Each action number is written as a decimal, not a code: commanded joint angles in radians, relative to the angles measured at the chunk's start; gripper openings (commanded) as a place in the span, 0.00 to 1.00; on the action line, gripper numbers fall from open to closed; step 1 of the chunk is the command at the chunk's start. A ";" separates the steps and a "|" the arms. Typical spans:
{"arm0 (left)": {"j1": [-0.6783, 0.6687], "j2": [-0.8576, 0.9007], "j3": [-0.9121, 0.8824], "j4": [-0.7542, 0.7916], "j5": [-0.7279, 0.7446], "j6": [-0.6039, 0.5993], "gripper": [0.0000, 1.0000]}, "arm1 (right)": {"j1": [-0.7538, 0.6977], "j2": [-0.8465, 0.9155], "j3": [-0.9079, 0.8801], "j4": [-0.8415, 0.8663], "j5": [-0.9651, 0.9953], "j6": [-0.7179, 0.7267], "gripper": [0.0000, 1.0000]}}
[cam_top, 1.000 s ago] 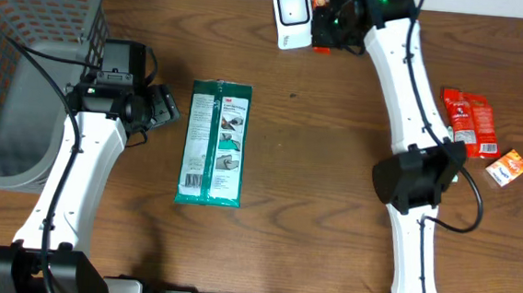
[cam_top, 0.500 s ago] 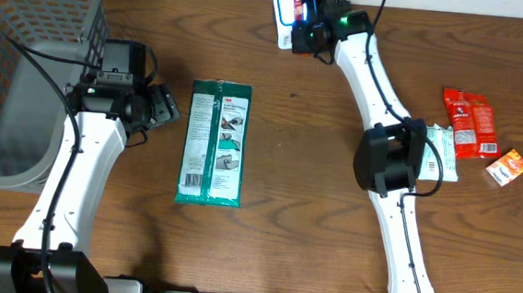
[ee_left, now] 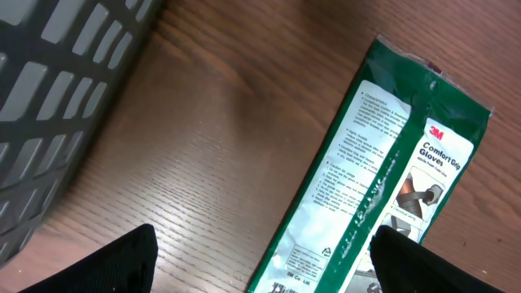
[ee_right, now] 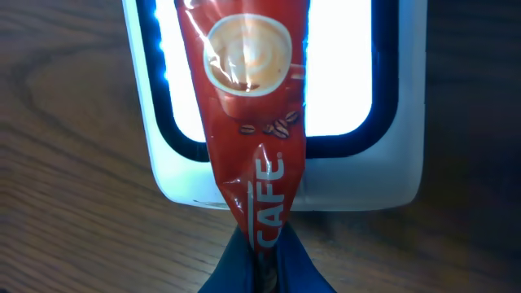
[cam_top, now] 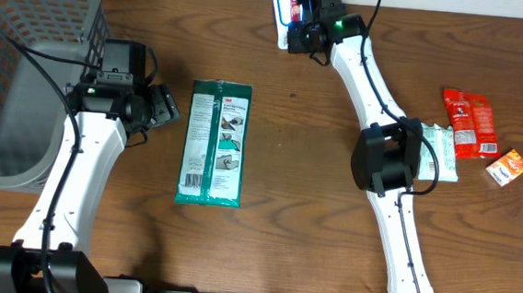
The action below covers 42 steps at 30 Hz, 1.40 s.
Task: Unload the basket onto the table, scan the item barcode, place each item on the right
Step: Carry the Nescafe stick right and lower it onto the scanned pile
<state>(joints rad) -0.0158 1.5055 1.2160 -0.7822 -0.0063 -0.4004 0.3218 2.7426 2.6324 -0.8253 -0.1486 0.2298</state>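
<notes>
My right gripper (ee_right: 262,273) clenched on one coffee sachet (ee_right: 252,122), over one lit scanner (ee_right: 366,175). My left gripper (ee_left: 264,264) released, beside one gloves pack (ee_left: 366,179). Red packets (cam_top: 467,122): probably two.

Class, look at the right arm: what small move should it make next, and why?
Probably hold the sachet steady over the scanner briefly. The right gripper is shut on one end, the sachet already lies across the scanner's lit face, and its picture side faces away, so the barcode may be facing the scanner.
</notes>
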 commanded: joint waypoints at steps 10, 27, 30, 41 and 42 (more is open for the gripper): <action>0.002 0.001 -0.003 -0.002 -0.009 -0.009 0.84 | -0.026 0.001 0.033 0.048 -0.108 0.092 0.01; 0.002 0.001 -0.003 -0.002 -0.009 -0.009 0.84 | -0.026 -0.019 0.042 0.010 -0.129 0.105 0.01; 0.002 0.001 -0.003 -0.002 -0.009 -0.009 0.84 | -0.026 -0.110 0.042 -0.103 -0.081 0.015 0.01; 0.002 0.001 -0.003 -0.002 -0.009 -0.009 0.84 | -0.060 -0.542 0.042 -0.784 -0.110 -0.174 0.01; 0.002 0.001 -0.003 -0.002 -0.009 -0.009 0.84 | -0.068 -0.555 0.042 -0.818 -0.101 -0.183 0.01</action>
<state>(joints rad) -0.0158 1.5055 1.2160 -0.7822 -0.0063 -0.4004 0.2897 2.2086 2.6839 -1.5532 -0.2588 0.1009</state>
